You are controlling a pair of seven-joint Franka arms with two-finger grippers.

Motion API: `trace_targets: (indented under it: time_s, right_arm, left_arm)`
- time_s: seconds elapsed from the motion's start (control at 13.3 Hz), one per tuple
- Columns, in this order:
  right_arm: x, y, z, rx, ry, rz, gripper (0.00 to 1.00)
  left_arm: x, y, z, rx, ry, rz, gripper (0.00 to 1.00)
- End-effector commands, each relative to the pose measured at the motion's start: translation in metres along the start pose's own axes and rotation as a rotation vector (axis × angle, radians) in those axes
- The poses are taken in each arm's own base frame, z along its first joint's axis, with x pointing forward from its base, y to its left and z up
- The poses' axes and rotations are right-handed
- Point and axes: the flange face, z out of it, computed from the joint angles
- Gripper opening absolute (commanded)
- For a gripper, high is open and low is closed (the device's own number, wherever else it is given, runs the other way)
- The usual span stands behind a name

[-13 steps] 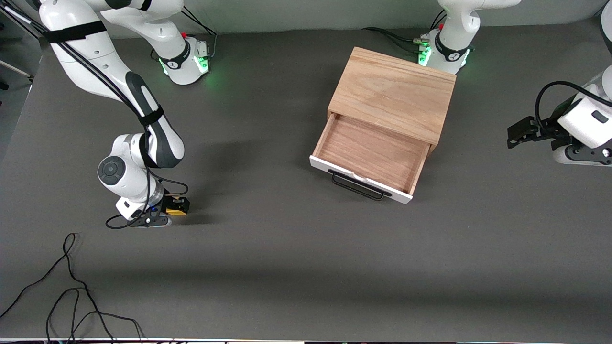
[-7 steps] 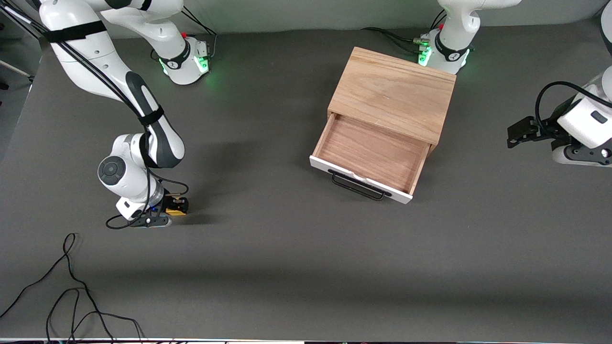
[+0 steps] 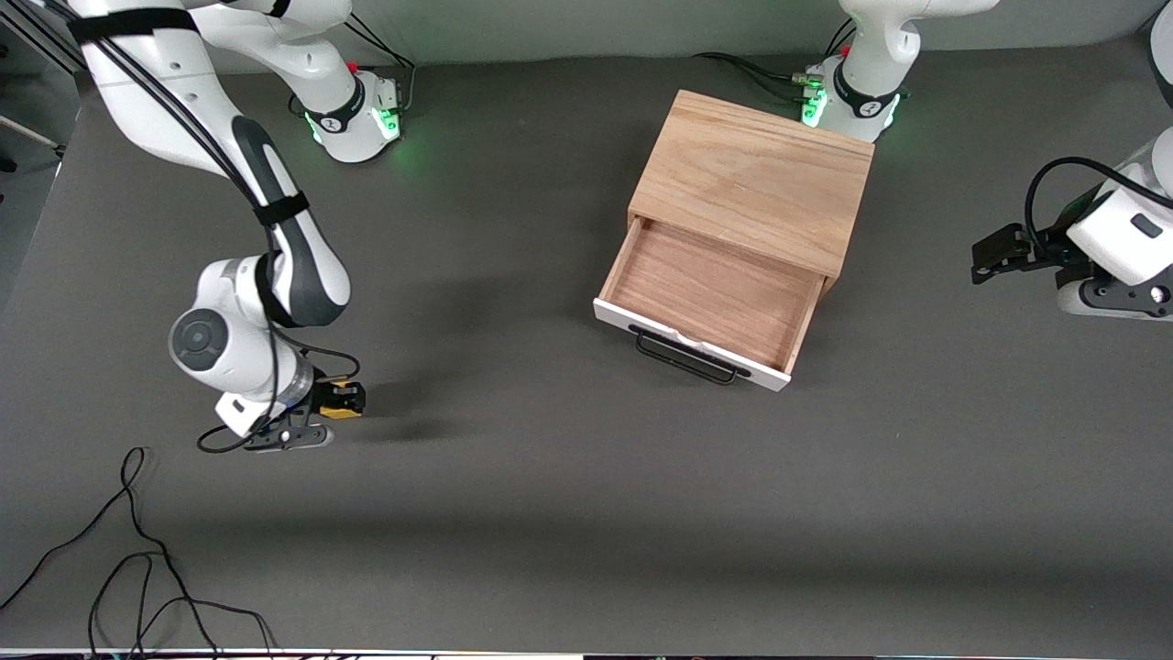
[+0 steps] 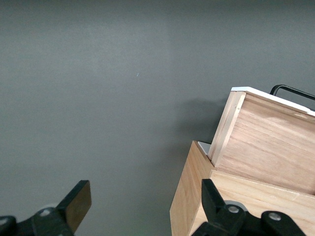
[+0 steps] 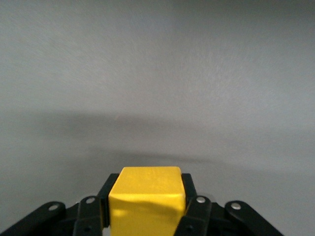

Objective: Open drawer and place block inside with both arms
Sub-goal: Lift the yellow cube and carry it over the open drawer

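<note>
Note what you cannot see whole: the small yellow cube block [image 3: 340, 412] shows only as a sliver in the front view, the rest covered by the right gripper [image 3: 337, 401] and its wrist. The left gripper [image 3: 994, 251] is cut off at the frame's edge with its white arm, and the lower part of the block [image 5: 147, 204] runs out of the right wrist view.

Count two white arms, two black grippers, one block, one light-wood box cabinet [image 3: 753, 180] and one wide shallow drawer [image 3: 710, 295] with brown wood floor, white front panel and black wire handle [image 3: 685, 358]. A loose black cable [image 3: 137, 559] lies near the front camera.

The right gripper's fingers [image 5: 192, 209] are clamped on two sides of the block, over the grey table [image 3: 550, 495] toward the right arm's end, well apart from the drawer. The left gripper [image 4: 142, 206] waits with fingers [image 4: 78, 201] spread wide and nothing between them, beside the cabinet [image 4: 236, 196].

Compared with a second ago, the right wrist has risen slightly, carrying the block; the drawer stands pulled out as before, nothing in it.
</note>
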Motion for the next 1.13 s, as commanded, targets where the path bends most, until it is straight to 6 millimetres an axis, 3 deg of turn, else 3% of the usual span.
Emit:
trace_targets:
  time_s: [0.0, 0.08, 0.3, 0.6, 0.83, 1.06]
  right_arm:
    - [0.026, -0.009, -0.068, 0.02, -0.034, 0.016, 0.26]
    - [0.033, -0.015, -0.094, 0.025, -0.04, 0.031, 0.26]
    - [0.04, -0.066, -0.168, 0.023, -0.064, 0.088, 0.26]
    - [0.028, -0.143, -0.235, 0.054, -0.042, 0.187, 0.26]
    - [0.013, -0.213, -0.261, 0.096, -0.005, 0.271, 0.26]
    - [-0.006, -0.302, -0.257, 0.113, 0.015, 0.361, 0.26]
  left_arm:
    - [-0.005, -0.002, -0.002, 0.011, 0.005, 0.019, 1.0]
    - [-0.005, -0.002, -0.002, 0.011, 0.006, 0.019, 1.0]
    - [-0.005, -0.001, -0.002, 0.011, 0.005, 0.021, 1.0]
    - [-0.004, 0.001, -0.001, 0.011, 0.005, 0.024, 1.0]
    - [-0.005, 0.001, -0.003, 0.01, 0.008, 0.024, 1.0]
    - [-0.004, 0.002, -0.002, 0.01, 0.009, 0.026, 1.0]
